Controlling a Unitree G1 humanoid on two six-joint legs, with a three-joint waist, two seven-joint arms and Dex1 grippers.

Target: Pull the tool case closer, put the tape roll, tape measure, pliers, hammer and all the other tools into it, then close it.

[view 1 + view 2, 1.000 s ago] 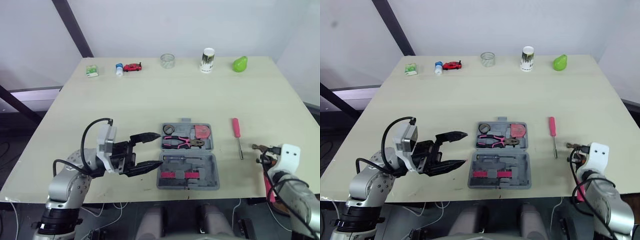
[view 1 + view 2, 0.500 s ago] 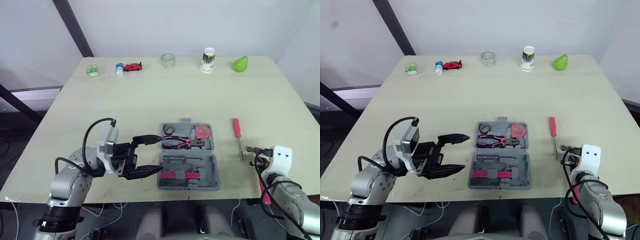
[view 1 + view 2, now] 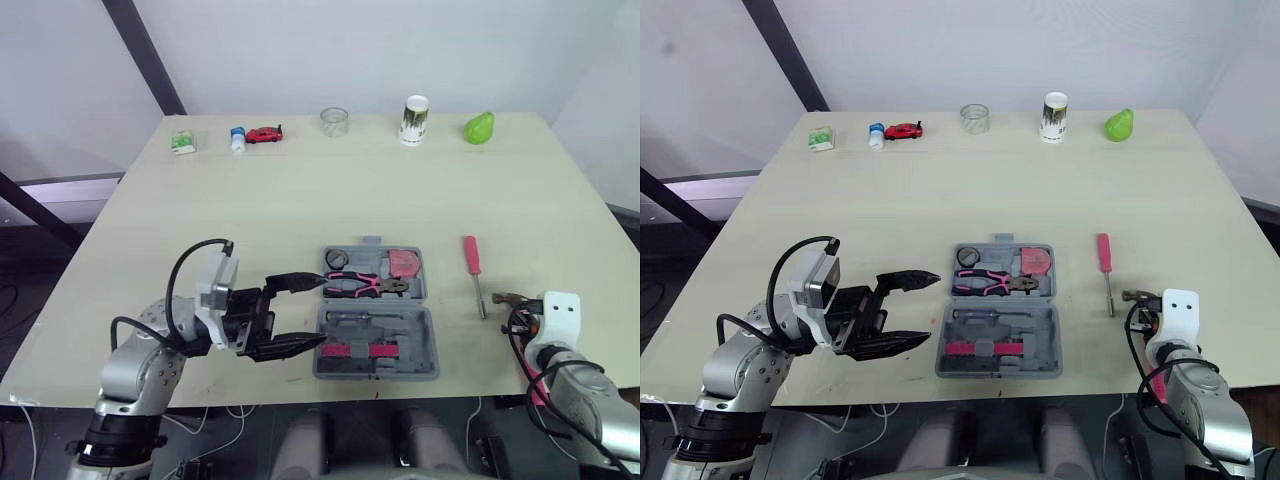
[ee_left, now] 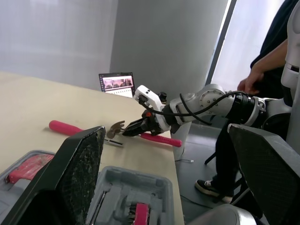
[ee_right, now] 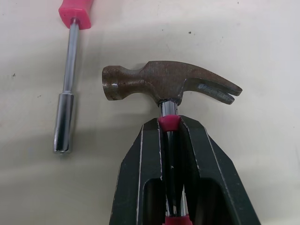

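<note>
Bench (image 3: pixel 300 200) carries open case (image 3: pixel 426 336) near centre with pliers (image 3: pixel 365 285) seated inside; left gripper (image 3: pixel 319 311) spread wide, empty, just beside case's left edge; right gripper (image 5: pixel 169 124) clamped on hammer (image 5: pixel 164 82) neck under its head, near right, beside pink driver (image 3: pixel 472 258).

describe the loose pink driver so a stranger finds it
On the pale table, find the open grey tool case near the front edge. Right of it, on bare tabletop, lies the driver: straight pink handle, thin steel shaft, unlike the pink pliers inside the case.
</note>
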